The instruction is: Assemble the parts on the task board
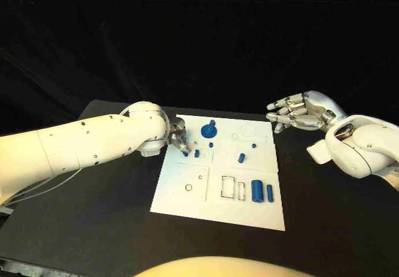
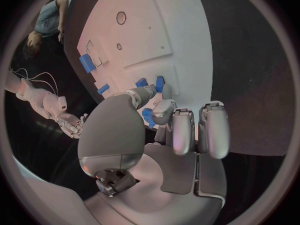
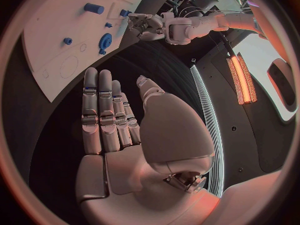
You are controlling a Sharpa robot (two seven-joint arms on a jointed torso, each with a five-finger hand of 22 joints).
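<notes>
- Table (image 1: pixel 100 231), matte black and flat, carries the task board (image 1: pixel 224 199), a smooth white rectangular plate with shallow cut-outs and raised panels, lying at its middle.
- Arms in glossy white shells flank the task board: the left hand (image 1: pixel 176 138), silver metal, is down at the board's left edge, its fingertips (image 2: pixel 164 110) pinching a small blue part (image 2: pixel 147 116); the right hand (image 1: pixel 301 112) hovers off the board's far right corner, fingers apart, holding nothing.
- Assembly looks partly done: a rounded blue knob (image 1: pixel 209 128) stands near the board's far edge, short blue pegs (image 1: pixel 197 153) stand upright at its middle, and a third peg (image 1: pixel 241 156) stands just right of them.
- Still to place, by the look of it: two blue cylinders (image 1: pixel 258 191) lie loose beside empty rectangular slots (image 1: pixel 226 186) near the board's front edge, and a round hole (image 1: pixel 189 187) stays unfilled.
</notes>
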